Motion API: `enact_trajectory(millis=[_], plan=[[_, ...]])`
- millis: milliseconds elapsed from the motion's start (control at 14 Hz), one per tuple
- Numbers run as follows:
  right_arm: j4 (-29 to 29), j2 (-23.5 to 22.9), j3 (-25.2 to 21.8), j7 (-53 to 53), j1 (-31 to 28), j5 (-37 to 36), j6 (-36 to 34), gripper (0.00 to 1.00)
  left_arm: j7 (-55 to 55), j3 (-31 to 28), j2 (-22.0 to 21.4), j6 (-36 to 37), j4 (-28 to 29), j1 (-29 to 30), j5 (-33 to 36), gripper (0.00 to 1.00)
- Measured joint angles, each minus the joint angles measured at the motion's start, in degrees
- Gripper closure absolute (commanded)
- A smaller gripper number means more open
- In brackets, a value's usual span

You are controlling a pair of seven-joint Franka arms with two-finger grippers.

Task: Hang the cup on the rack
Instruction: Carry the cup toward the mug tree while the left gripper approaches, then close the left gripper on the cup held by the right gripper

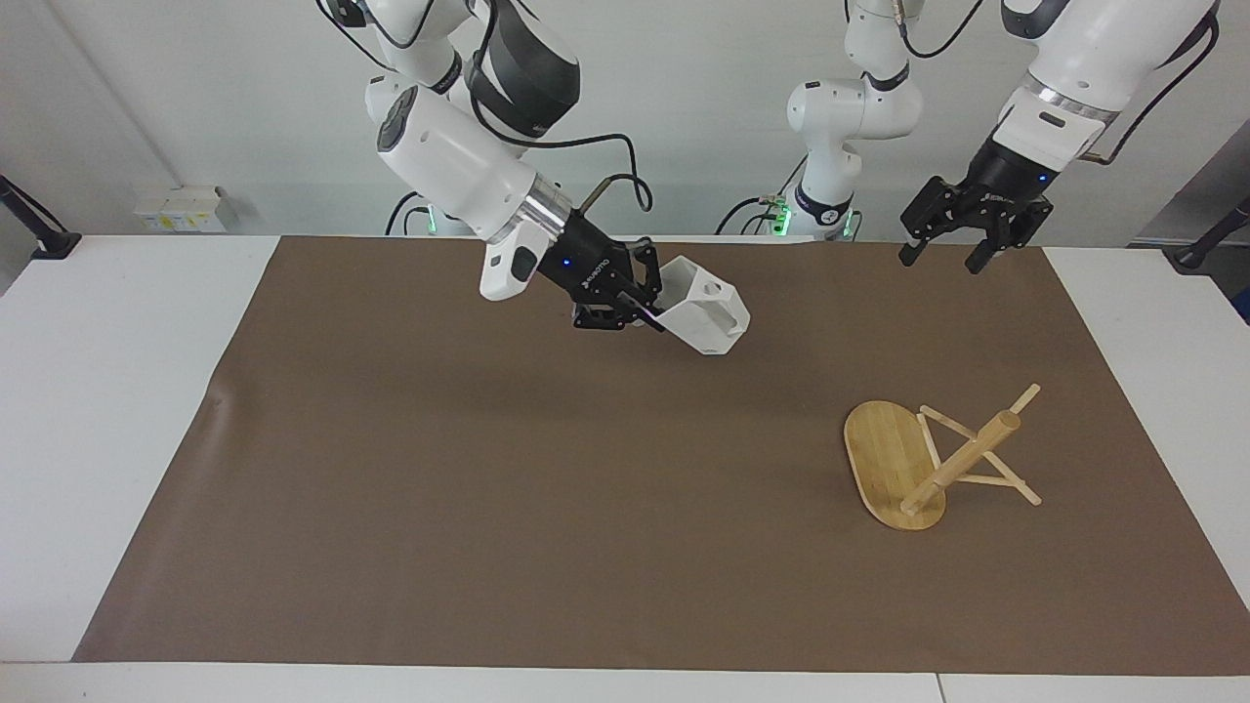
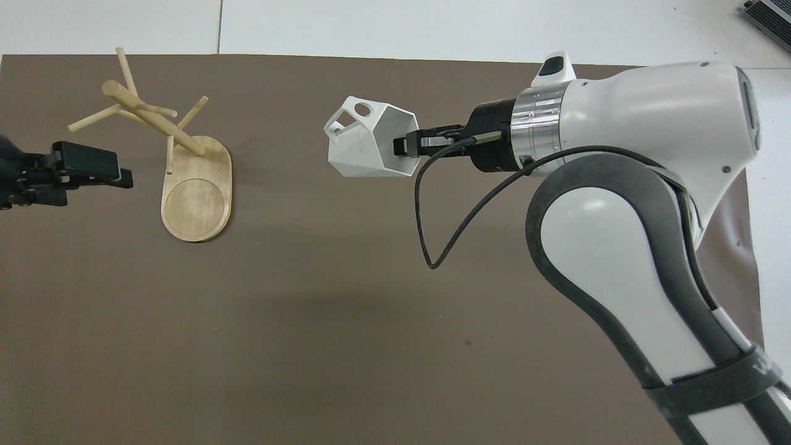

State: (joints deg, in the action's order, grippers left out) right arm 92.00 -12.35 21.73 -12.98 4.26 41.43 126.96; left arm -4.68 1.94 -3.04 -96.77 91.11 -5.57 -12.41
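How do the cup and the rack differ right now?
The cup is white and faceted; the rack is light bamboo. The cup is held in the air by the right gripper, while the rack stands upright on the mat toward the left arm's end, untouched. The left gripper hangs open.

**What the two views kept out of sight**

In the overhead view the left gripper [image 2: 93,170] ran off the picture's edge, so its arm went unseen there. The right arm's lower links left the frame at the bottom corner. In the facing view both arms' upper links were cut by the top edge. The right gripper [image 1: 652,310] covered part of the cup [image 1: 705,314] where it clamped the rim. The rack [image 1: 928,464] stood upright, and its post hid some pegs.
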Motion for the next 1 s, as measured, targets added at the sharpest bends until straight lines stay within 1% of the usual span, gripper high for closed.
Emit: enact_trajectory(millis=[71,286,429,643,929,1000], plan=[[-0.01,0.03,0.74,-0.82,0.18,0.01,0.85,1.00,3.54,0.00,0.36,-0.66,0.01,-0.04,-0.84,0.00],[0.10,0.04,3.18,-0.73,0.41,0.03,5.47,1.00,18.84,-0.22,2.25,-3.15,0.04,-0.01,-4.44,0.00],[0.38,-0.23,3.44,0.69,1.24,0.04,6.97,1.00,29.85,-0.28,2.91,-3.66,0.04,0.00,-6.20,0.00],[0.75,-1.45,3.49,3.07,3.65,0.05,13.00,1.00,47.89,-0.54,2.96,-3.83,0.09,0.39,-9.41,0.00],[0.20,-2.03,4.99,2.46,3.93,0.03,13.92,1.00,69.60,-0.87,3.06,-4.11,2.50,0.88,-13.51,0.00],[-0.28,-2.07,5.37,2.27,3.93,-0.25,13.92,1.00,73.57,-0.87,3.10,-4.33,3.38,0.88,-14.77,0.00]])
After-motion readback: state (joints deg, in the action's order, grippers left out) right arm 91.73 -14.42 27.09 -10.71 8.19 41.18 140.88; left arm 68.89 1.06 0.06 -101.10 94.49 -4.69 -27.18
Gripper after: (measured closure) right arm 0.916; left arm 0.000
